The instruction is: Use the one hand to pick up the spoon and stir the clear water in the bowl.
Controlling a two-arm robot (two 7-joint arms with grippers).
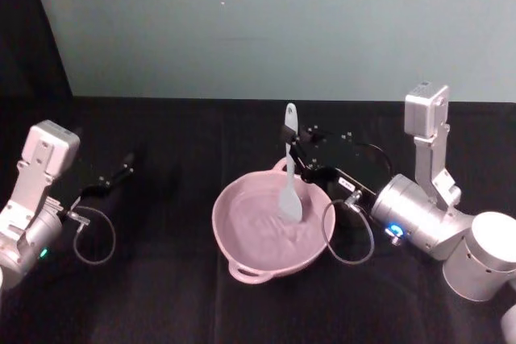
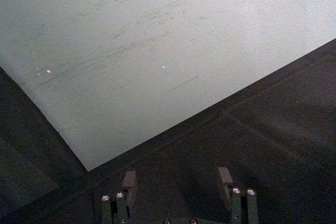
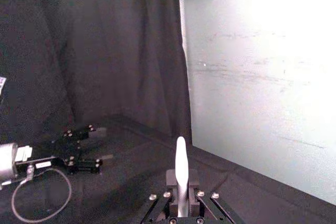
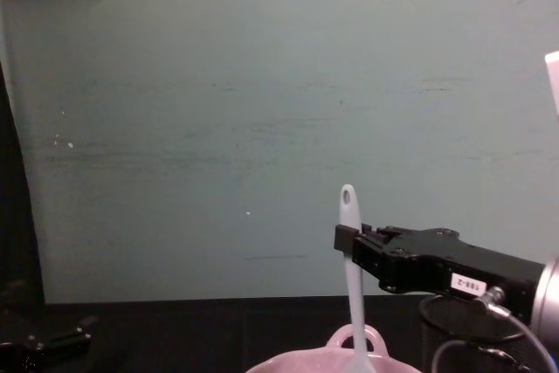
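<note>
Right now the black blocky right gripper (image 1: 292, 151), on its silver cylindrical wrist, reaches in from the robot's right. It is clamped on the long slim white plastic spoon (image 1: 289, 184), pinching the handle high up, a little below the hole at its tip. In the chest view the gripper (image 4: 345, 240) lies roughly level and the spoon (image 4: 351, 277) hangs nearly upright from it. The flat squarish head is down inside the wide pale pink bowl (image 1: 224, 235), on the side nearer the gripper. It seems to dip into the clear water (image 1: 262, 235), whose surface looks rippled. Whether the head touches the bowl's bottom I cannot tell.

The risks, as I judge them, come from that high, narrow hold. With so much spoon below the pads, drag from the water or a knock against the bowl's wall could twist the handle, so that it tilts or slips out. The head sits close to the near wall, so a wide stirring circle could shove the bowl across the black table (image 1: 161, 296) or slop water over the rim. The thin grey cable (image 1: 349, 263) looping beside the bowl could catch on its rim. The black left gripper (image 1: 121, 173) rests well apart on the robot's left, fingers spread and holding nothing.
</note>
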